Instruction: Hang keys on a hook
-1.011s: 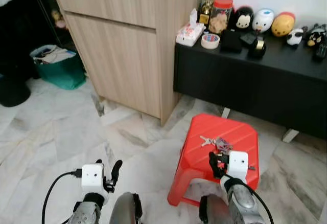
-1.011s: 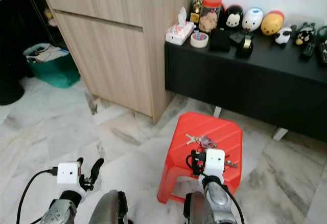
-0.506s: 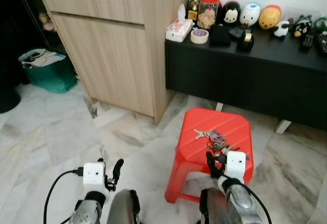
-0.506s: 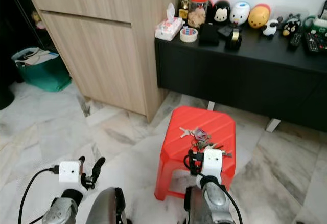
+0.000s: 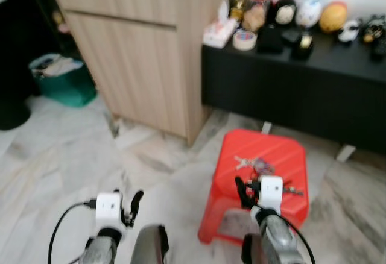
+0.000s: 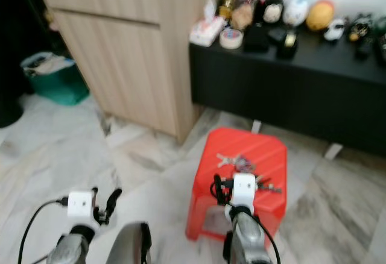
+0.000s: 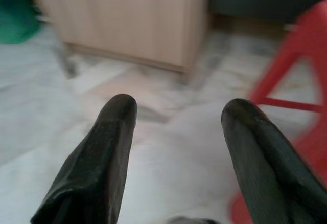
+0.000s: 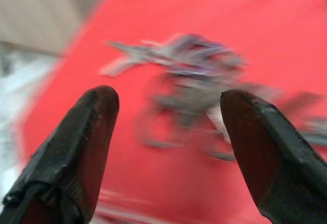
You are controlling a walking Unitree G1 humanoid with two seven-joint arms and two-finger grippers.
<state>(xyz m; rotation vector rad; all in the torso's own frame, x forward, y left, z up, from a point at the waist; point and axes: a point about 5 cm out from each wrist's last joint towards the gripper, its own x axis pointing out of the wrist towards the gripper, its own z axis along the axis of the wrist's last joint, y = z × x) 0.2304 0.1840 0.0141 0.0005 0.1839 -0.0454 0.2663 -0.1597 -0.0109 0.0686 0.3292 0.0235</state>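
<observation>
Keys (image 8: 191, 75) lie in a loose bunch on top of the red stool (image 5: 283, 155), not yet grasped. Nearest, the right gripper (image 8: 166, 127) hangs just above the stool's near edge, fingers spread wide and empty, the bunch framed between them. It has closed in on the keys over the last second, which suggests the pick-up is about to begin. The left gripper (image 7: 176, 147) idles low over the marble floor (image 5: 72, 149), likewise spread and empty. Beyond stand a wooden cabinet (image 5: 145, 53) and a black console (image 5: 301, 89); the views have shifted and blurred, so the head is moving.
</observation>
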